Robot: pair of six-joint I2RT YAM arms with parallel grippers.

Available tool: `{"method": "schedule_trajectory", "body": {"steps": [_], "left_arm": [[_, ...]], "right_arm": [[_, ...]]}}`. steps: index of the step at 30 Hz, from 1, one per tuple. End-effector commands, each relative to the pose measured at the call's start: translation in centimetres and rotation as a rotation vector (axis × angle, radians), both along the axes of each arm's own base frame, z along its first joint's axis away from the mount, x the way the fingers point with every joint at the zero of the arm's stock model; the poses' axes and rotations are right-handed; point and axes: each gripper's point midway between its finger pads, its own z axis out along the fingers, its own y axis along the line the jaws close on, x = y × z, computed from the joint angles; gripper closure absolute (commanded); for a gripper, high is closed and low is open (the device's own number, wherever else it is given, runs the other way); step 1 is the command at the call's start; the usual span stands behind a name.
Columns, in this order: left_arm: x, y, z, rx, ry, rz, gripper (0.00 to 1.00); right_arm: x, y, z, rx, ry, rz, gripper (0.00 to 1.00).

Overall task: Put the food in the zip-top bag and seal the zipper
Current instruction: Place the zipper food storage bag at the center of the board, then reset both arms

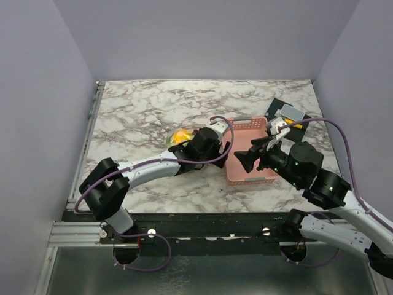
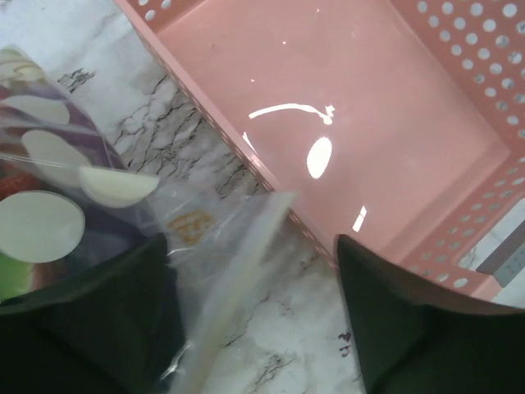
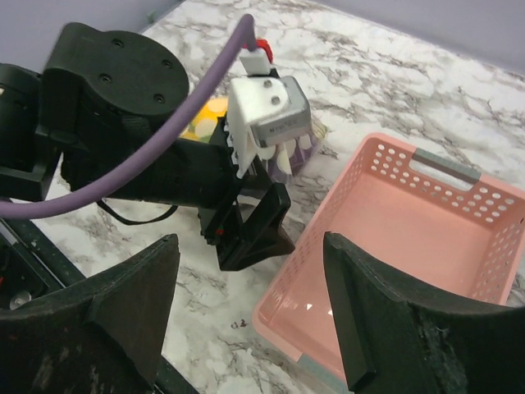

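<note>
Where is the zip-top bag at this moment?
The zip-top bag lies on the table left of centre in the top view, just left of the pink basket, under the left gripper.

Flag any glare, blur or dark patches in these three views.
Left wrist: white glare patches on the pink basket floor; zip-top bag soft, left gripper close, blurred, nearly black. Right wrist: right gripper dark and out of focus in the foreground, basket behind sharp. Top external: even light on the marble table, no glare.
</note>
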Motion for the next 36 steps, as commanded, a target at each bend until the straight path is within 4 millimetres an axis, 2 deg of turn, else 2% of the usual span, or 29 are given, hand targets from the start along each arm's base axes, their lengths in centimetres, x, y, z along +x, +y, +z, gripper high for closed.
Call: {"method": "schedule_trajectory", "body": {"steps": [1,5,9,19,23,26,31,35,36], "left_arm": [[-1.7,-1.2,2.5,-0.128,0.034,-0.03,0.01],[-2.3,-1.5,4.9,-0.191,0.023,-0.051,0.01],[-3.0,-1.4,7.1,-0.237,0.013,-0.072,0.01],[-3.9,0.7,10.1,-0.22,-0.022,-0.065,0.01],[-3.3,2.6,10.6,-0.166,-0.042,0.019,0.01],[-2.4,4.5,10.3,-0.097,-0.029,0.111,0.01],[-1.3,7.0,8.9,0.017,0.014,0.149,0.01],[-0.5,9.1,9.2,0.02,0.029,0.154,0.01],[0.7,12.0,10.5,-0.007,0.003,0.225,0.01]], "right_arm": [[0.3,-0.9,-2.5,-0.011,0.081,-0.077,0.23],[0.6,-1.2,-3.5,-0.014,0.11,-0.116,0.22],[0.8,-1.5,-3.7,0.01,0.113,-0.145,0.21],[1.3,-2.5,-5.0,0.05,0.17,-0.245,0.17],[1.6,-2.8,-5.7,0.062,0.208,-0.301,0.16],[1.8,-3.1,-6.1,0.056,0.249,-0.351,0.07],[2.8,-2.6,-6.5,-0.027,0.253,-0.366,0.04],[3.7,-1.9,-7.1,-0.086,0.261,-0.376,0.0],[4.8,-1.7,-7.4,-0.11,0.28,-0.383,0.0]]}}
